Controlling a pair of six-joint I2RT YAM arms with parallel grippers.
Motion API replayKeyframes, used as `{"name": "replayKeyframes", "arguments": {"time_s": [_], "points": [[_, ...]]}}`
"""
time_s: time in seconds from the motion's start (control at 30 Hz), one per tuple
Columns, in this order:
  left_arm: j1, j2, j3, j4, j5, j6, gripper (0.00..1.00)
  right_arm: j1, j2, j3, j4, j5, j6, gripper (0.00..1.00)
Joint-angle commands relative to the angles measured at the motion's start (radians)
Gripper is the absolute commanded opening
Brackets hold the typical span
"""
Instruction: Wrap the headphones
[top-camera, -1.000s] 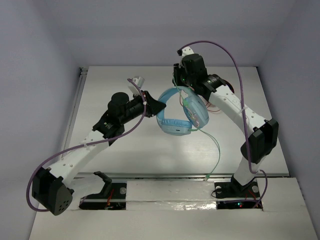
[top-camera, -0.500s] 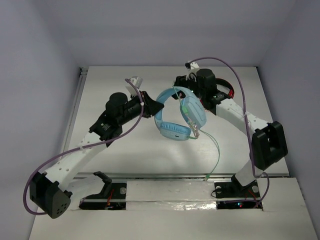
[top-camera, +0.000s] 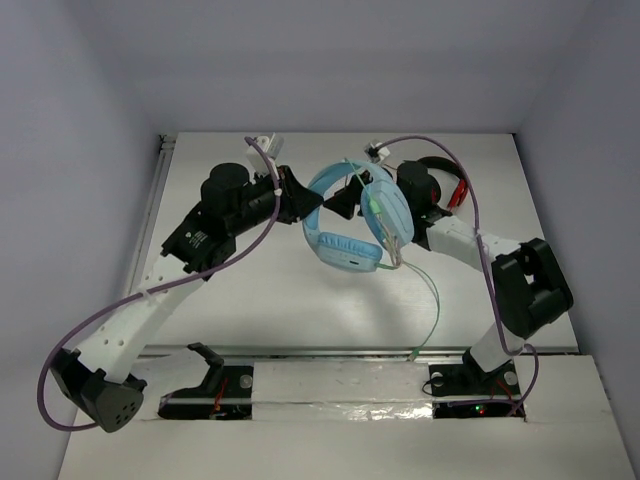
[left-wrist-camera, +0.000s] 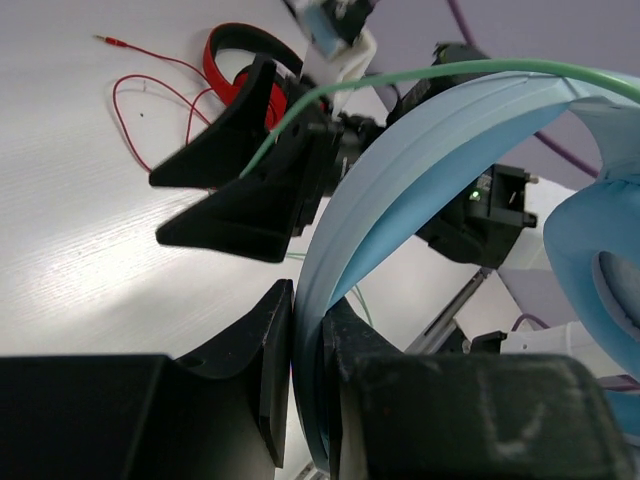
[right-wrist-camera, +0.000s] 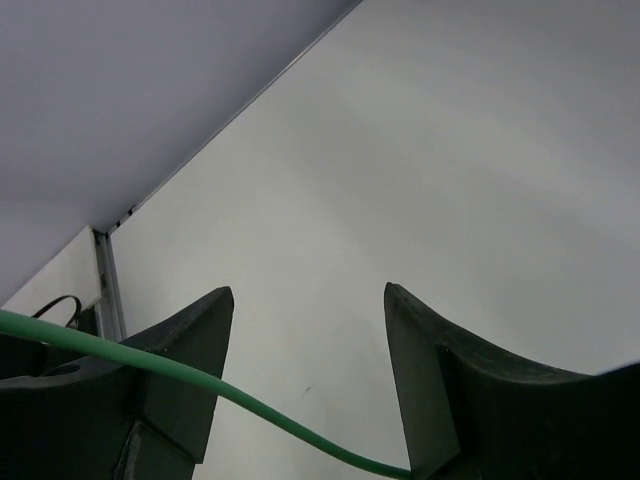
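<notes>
The light blue headphones (top-camera: 345, 250) hang in the air above the middle of the table. My left gripper (top-camera: 298, 200) is shut on their blue headband (left-wrist-camera: 400, 190), which is pinched between the jaws (left-wrist-camera: 308, 340). The pale green cable (top-camera: 436, 300) runs over the right earcup and hangs down to the table's front edge. My right gripper (top-camera: 340, 203) is open beside the headband. In the right wrist view the cable (right-wrist-camera: 250, 400) crosses low between its open fingers (right-wrist-camera: 308, 290), and I cannot tell if it touches them.
Red-and-black headphones (top-camera: 445, 185) lie at the back right behind my right wrist. They also show in the left wrist view (left-wrist-camera: 240, 50), with their red cable (left-wrist-camera: 130, 90) loose on the table. A metal rail (top-camera: 330, 350) runs along the front edge.
My right wrist has swung down and left, bringing its open gripper beside the headband. My left gripper has risen a little, carrying the headphones with it.
</notes>
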Motion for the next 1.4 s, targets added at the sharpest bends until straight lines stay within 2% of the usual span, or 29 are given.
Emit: {"name": "replayKeyframes", "arguments": {"time_s": [0.0,0.2,0.3,0.4,0.43,0.47,0.57,0.63,0.7,0.73,0.8,0.87,0.9,1.03,1.07,1.2,1.37], "points": [[-0.003,-0.002,0.109,-0.007,-0.003,-0.003,0.0,-0.011,-0.006,-0.058,0.146,-0.047,0.022,0.68],[-0.003,0.023,0.239,-0.129,-0.061,0.045,0.0,-0.038,-0.039,-0.144,0.19,-0.059,0.035,0.66],[-0.003,0.029,0.293,-0.17,-0.109,0.067,0.0,-0.038,-0.039,-0.185,0.227,-0.062,0.061,0.61],[-0.003,0.034,0.322,-0.172,-0.136,0.071,0.0,-0.038,-0.017,-0.231,0.331,-0.108,0.138,0.47],[-0.003,0.035,0.319,-0.143,-0.147,0.064,0.0,-0.038,-0.01,-0.241,0.376,-0.129,0.179,0.38],[-0.003,0.034,0.304,-0.123,-0.147,0.042,0.0,-0.038,-0.004,-0.253,0.397,-0.142,0.198,0.36],[0.006,0.035,0.25,-0.012,-0.138,-0.007,0.0,-0.038,-0.001,-0.277,0.448,-0.157,0.244,0.38],[0.006,0.04,0.21,0.088,-0.088,-0.068,0.0,-0.038,-0.027,-0.278,0.422,-0.139,0.23,0.39],[0.006,0.043,0.138,0.146,-0.05,-0.105,0.0,-0.038,-0.064,-0.27,0.328,-0.094,0.201,0.35],[0.006,0.041,0.12,0.188,-0.044,-0.122,0.0,-0.038,-0.087,-0.267,0.25,-0.03,0.174,0.25],[0.006,0.021,0.087,0.186,-0.073,-0.116,0.0,-0.038,-0.156,-0.239,0.15,0.054,0.138,0.14],[0.015,-0.012,0.072,0.14,-0.133,-0.087,0.0,-0.038,-0.205,-0.186,0.007,0.216,0.097,0.02],[0.024,-0.025,0.066,0.14,-0.133,-0.082,0.0,-0.038,-0.217,-0.186,-0.038,0.217,0.082,0.02],[0.024,-0.075,-0.009,0.088,-0.043,-0.091,0.0,-0.038,-0.242,-0.051,-0.202,0.379,0.011,0.0],[0.024,-0.091,-0.041,0.085,-0.023,-0.097,0.0,-0.038,-0.234,0.022,-0.255,0.39,-0.013,0.0],[0.033,-0.12,-0.088,0.091,0.06,-0.093,0.0,-0.038,-0.178,0.195,-0.352,0.398,-0.058,0.0],[0.044,-0.077,-0.086,0.207,0.265,-0.117,0.0,-0.038,0.002,0.351,-0.499,0.358,-0.089,0.0]]}}
